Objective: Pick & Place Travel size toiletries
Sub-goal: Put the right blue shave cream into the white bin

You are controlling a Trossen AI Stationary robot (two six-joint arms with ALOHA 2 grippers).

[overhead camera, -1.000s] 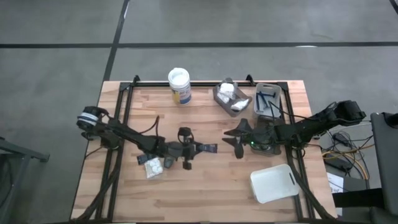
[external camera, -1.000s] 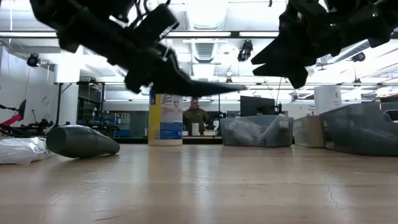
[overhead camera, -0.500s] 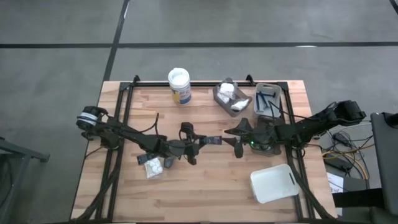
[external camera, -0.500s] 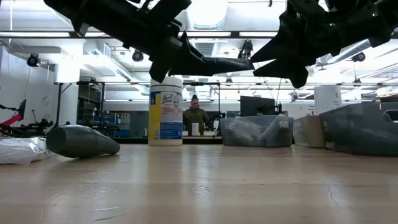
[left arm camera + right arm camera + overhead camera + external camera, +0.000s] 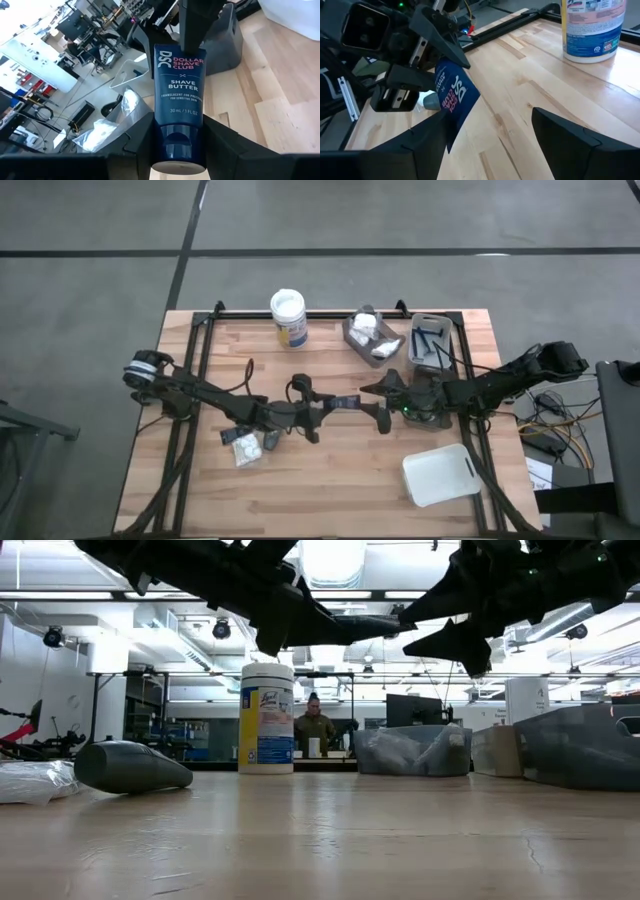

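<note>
At the centre of the high view, a dark blue tube (image 5: pixel 347 401) is held in the air, pinched at its cap end by the left gripper (image 5: pixel 325 408). The tube's flat end reaches between the spread fingers of the right gripper (image 5: pixel 378 406), just right of centre. White packets (image 5: pixel 246 448) and a grey bottle (image 5: pixel 130 767) lie at lower left.

A white-lidded jar (image 5: pixel 287 316) with a blue and yellow label is standing upright near the top centre of the wooden table (image 5: pixel 330 490). Two grey trays (image 5: pixel 352 340) (image 5: pixel 447 330) are sitting side by side at the upper right, and a white tray (image 5: pixel 441 475) is lying at the lower right. A person (image 5: pixel 314 725) is standing in the room behind.
</note>
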